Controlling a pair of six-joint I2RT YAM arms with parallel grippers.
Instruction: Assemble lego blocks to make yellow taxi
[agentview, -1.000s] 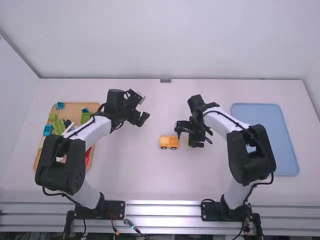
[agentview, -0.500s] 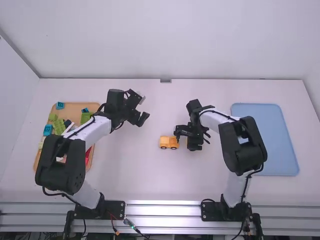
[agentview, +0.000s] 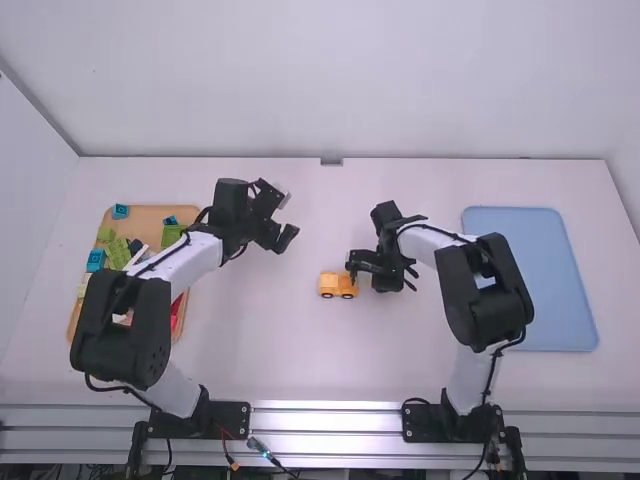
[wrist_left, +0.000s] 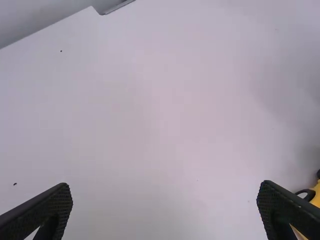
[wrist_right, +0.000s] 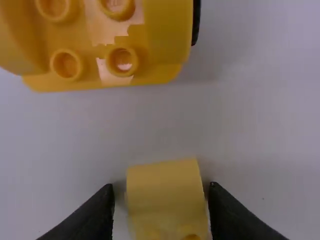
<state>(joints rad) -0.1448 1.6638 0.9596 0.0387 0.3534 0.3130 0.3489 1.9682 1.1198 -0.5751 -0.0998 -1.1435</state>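
The yellow car piece stands on the table in the high view, beside my right gripper. The right wrist view has my right gripper open, its fingers on either side of a small yellow block, with a narrow gap at the left finger. Apart from that block lies the studded yellow car piece. My left gripper is over the table's left-centre; in the left wrist view, my left gripper is wide open with nothing between its fingers, and part of the yellow car shows near one finger.
A wooden tray at the left holds several loose blocks, among them a green block and a blue block, partly under the left arm. The blue tray lies at the right, behind the right arm's elbow.
My right gripper has shifted slightly left, nearer the yellow car, and its arm has folded inward. The yellow bit glimpsed beside that gripper earlier is now covered. The left arm and the car have stayed put.
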